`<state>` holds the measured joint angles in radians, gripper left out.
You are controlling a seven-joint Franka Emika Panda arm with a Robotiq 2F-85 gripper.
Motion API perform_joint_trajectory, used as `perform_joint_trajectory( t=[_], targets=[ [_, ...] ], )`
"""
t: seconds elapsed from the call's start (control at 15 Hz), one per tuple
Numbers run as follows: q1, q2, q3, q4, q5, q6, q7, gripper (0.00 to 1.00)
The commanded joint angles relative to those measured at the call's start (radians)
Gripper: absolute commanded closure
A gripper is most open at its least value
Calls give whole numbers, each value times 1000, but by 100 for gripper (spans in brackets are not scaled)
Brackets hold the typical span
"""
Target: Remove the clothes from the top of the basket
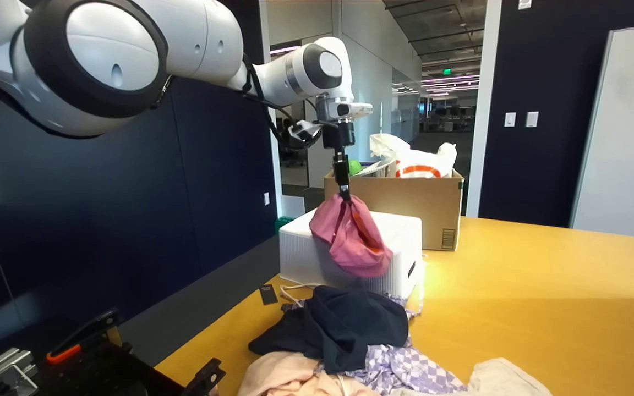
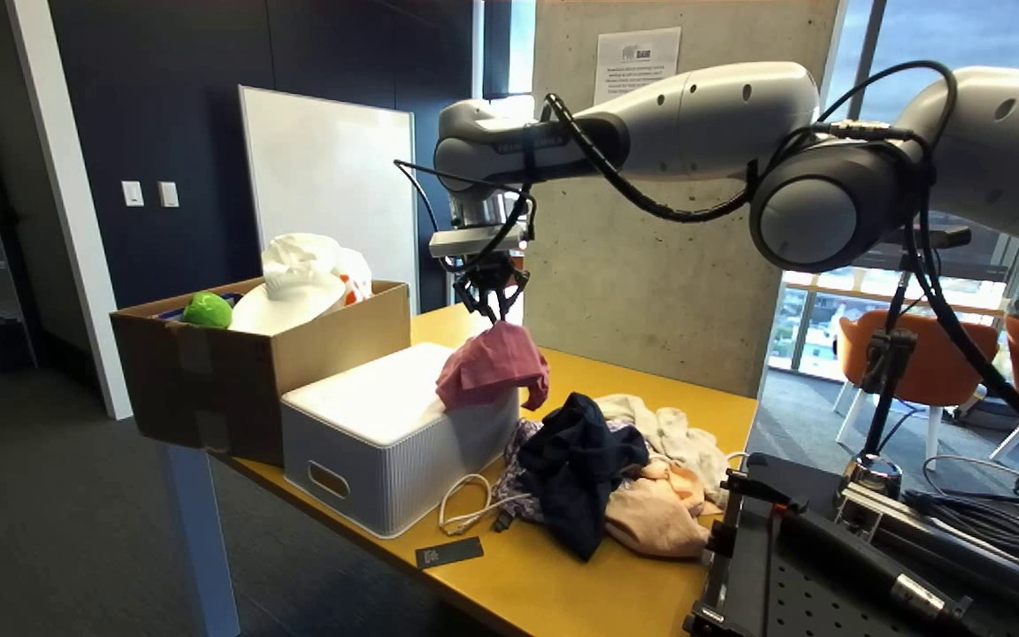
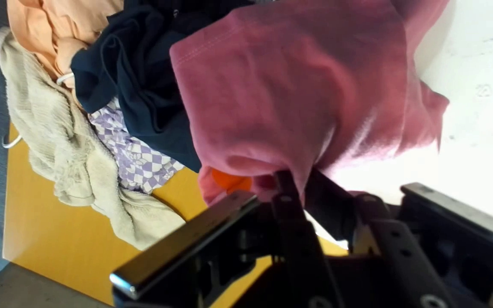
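My gripper (image 1: 344, 193) is shut on a pink cloth with an orange patch (image 1: 358, 245), pinching its top. In an exterior view the gripper (image 2: 497, 317) points straight down and the pink cloth (image 2: 494, 363) hangs at the edge of the white ribbed basket (image 2: 425, 473). I cannot tell whether the cloth touches the basket. The basket's flat white top also shows in the wrist view (image 3: 482, 68). In the wrist view the fingertips (image 3: 300, 184) close on a fold of the pink cloth (image 3: 289, 81). The rest of the visible basket top carries no clothes.
A pile beside the basket holds a navy cloth (image 1: 350, 322), a purple checked cloth (image 1: 399, 366), a peach cloth (image 1: 289, 374) and a cream cloth (image 1: 507, 377). A filled cardboard box (image 2: 341, 332) stands behind the basket. A black tag (image 2: 449, 553) lies near the table edge.
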<state>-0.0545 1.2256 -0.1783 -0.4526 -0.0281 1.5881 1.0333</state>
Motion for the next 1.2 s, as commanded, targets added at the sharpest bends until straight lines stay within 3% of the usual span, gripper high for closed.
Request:
perform_joint_trajectory(
  t=[0.0, 0.27, 0.47, 0.67, 0.73, 0.8, 0.87, 1.13],
  targets=[
    [4, -26, 17, -17, 2, -59, 88, 97],
    [-10, -7, 34, -12, 19, -200, 166, 97],
    [-46, 43, 47, 27, 40, -365, 207, 97],
    [-93, 87, 45, 36, 55, -456, 291, 97],
    [-115, 102, 51, 36, 67, -480, 310, 90],
    [-136, 118, 55, 38, 79, -501, 321, 62],
    [-156, 134, 58, 41, 88, -509, 324, 60],
    [-218, 184, 54, 43, 102, -485, 303, 33]
  ],
)
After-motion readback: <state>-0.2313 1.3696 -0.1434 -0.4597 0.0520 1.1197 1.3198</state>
